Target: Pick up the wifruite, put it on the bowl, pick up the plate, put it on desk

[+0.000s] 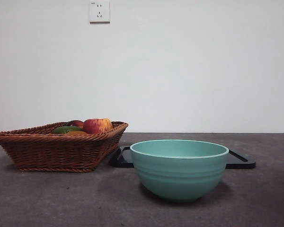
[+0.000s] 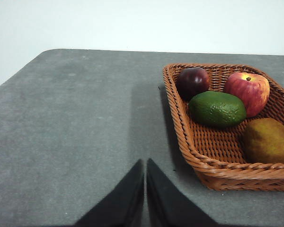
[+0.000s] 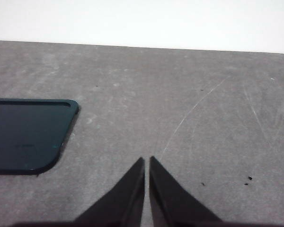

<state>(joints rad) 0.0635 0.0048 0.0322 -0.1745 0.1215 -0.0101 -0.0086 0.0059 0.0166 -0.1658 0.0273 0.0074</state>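
The wifruite, a dull brown oval fruit, lies in a wicker basket in the left wrist view; in the front view only its top peeks over the basket rim. The mint-green bowl stands empty-looking at the front of the desk. A flat dark plate lies behind the bowl and also shows in the right wrist view. My left gripper is shut and empty above the desk, beside the basket. My right gripper is shut and empty above bare desk, beside the plate. Neither gripper shows in the front view.
The basket stands left of the bowl and also holds a red-yellow apple, a green fruit and a dark purple fruit. A white wall with a socket backs the desk.
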